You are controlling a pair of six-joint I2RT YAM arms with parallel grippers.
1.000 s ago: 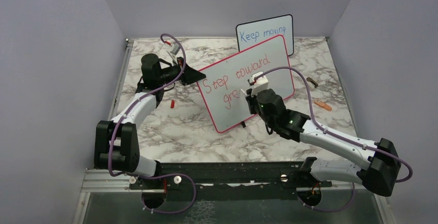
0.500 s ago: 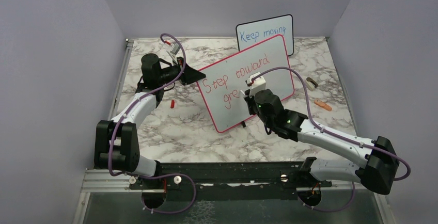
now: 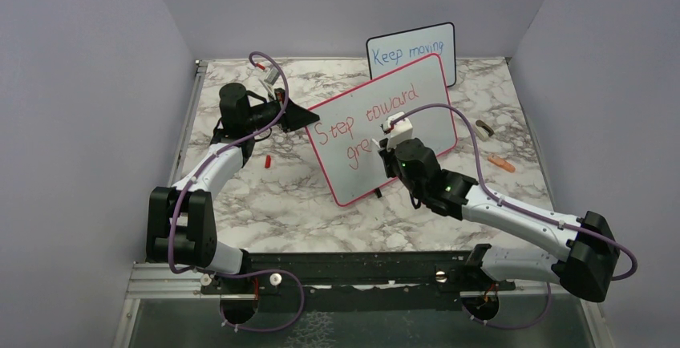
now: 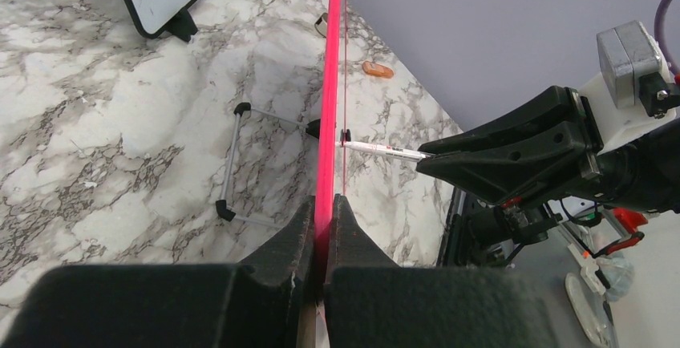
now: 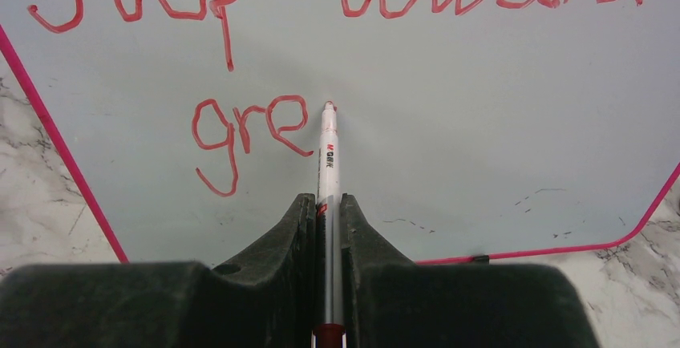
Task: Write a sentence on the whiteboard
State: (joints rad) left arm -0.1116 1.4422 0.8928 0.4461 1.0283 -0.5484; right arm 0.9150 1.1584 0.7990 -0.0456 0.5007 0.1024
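The whiteboard [image 3: 417, 95], white with a red-pink frame, stands tilted mid-table. My left gripper [image 3: 306, 115] is shut on its left edge; the left wrist view shows the frame [image 4: 330, 83] edge-on between the jaws. Red writing on it reads "Step toward" with "gre" [image 5: 248, 127] below. My right gripper [image 3: 385, 146] is shut on a white marker [image 5: 327, 163], whose tip touches the board just right of "gre". The marker [image 4: 385, 151] also shows in the left wrist view, meeting the board's face.
A smaller black-framed board [image 3: 412, 51] with blue "Keep moving" stands behind. A red cap [image 3: 267, 159] lies left of the whiteboard. An orange object [image 3: 502, 163] and a dark object [image 3: 484, 129] lie at the right. The whiteboard's wire stand [image 4: 232, 163] rests behind it.
My right gripper has barely moved along the board with the marker. The left arm and the board have not moved.
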